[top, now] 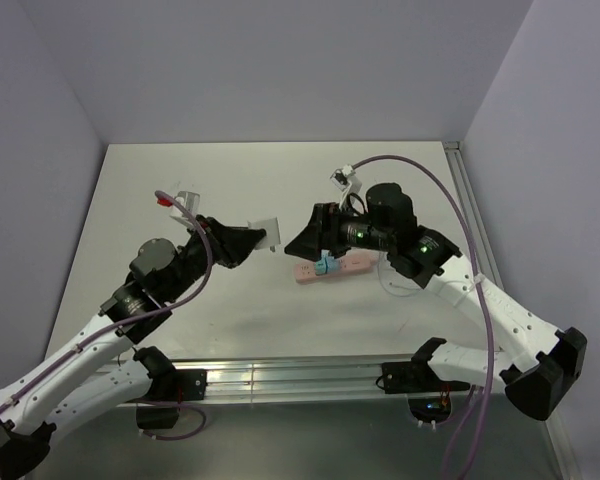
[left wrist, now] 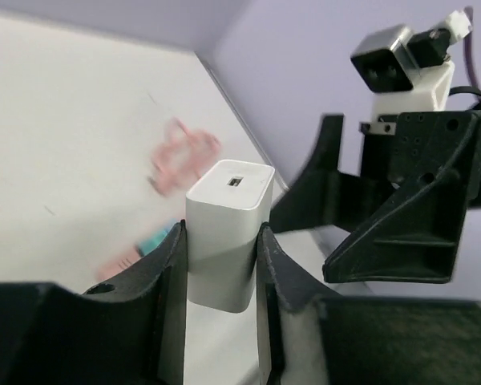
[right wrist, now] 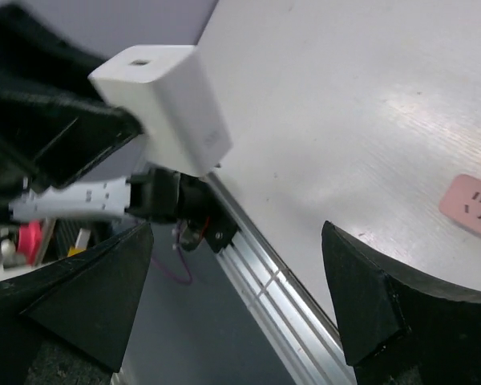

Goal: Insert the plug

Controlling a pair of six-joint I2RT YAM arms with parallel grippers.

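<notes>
Left wrist view shows the left gripper (left wrist: 222,237) clenched on the white plug (left wrist: 228,212), the right gripper (right wrist: 236,233) wide and empty; next it probably must grasp the plug (top: 327,265) in the left gripper.

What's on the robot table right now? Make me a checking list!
Surface: white tabletop, with a metal rail along its near edge.
Job's things: the small white plug is in the left arm's grip, not inserted in the long pink and teal-green power strip.
Grippers: the left gripper has its jaws closed on the white plug. The right gripper has its jaws wide open, holds nothing, and faces the plug.
Cables: purple cables run along both arms.
Surroundings: pale lilac walls around the table.
</notes>
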